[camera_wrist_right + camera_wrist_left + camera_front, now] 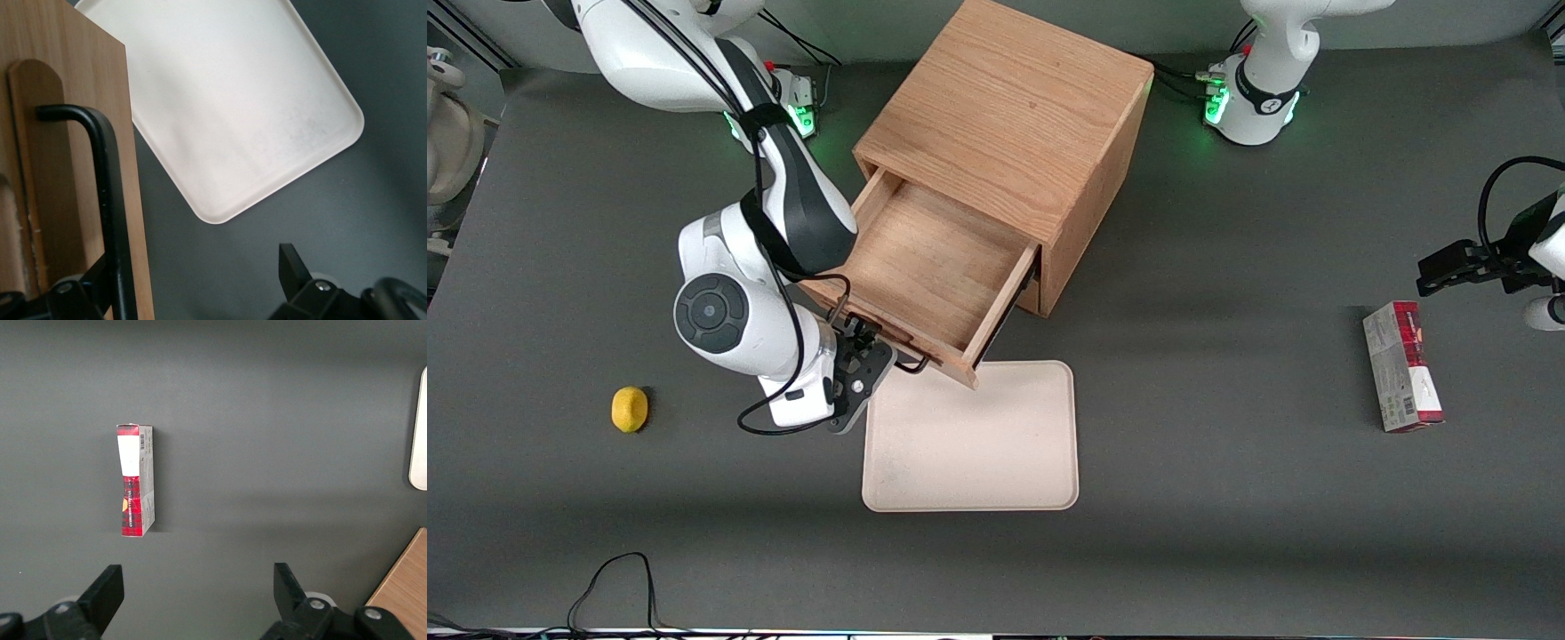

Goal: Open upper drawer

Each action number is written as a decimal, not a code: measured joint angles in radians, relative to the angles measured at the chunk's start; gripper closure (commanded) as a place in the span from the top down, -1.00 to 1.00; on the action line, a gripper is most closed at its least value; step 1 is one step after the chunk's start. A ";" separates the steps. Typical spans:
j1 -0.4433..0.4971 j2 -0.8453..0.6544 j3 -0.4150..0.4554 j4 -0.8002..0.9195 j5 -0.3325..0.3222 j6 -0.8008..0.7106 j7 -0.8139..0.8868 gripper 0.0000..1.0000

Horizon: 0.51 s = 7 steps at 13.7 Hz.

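The upper drawer [934,267] of the oak cabinet [1005,116] stands pulled far out, its inside bare. Its thin black wire handle [914,364] is on the drawer front, at the edge nearest the front camera. My right gripper [869,356] is at that drawer front, at the handle's end toward the working arm. In the right wrist view the gripper [193,283] is open wide. The handle [107,200] runs along the oak front [67,133] close beside one finger [80,293], and the other finger [293,267] is well apart. The lower drawer is hidden under the upper one.
A cream tray [969,436] lies on the table just nearer the front camera than the drawer front; it also shows in the right wrist view [233,100]. A lemon [630,409] lies toward the working arm's end. A red-and-grey box [1402,366] lies toward the parked arm's end.
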 measured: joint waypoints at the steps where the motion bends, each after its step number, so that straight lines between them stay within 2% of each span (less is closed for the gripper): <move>1: -0.007 0.004 0.000 0.005 0.000 0.000 0.000 1.00; 7: -0.040 0.050 -0.001 0.093 -0.003 -0.047 0.000 1.00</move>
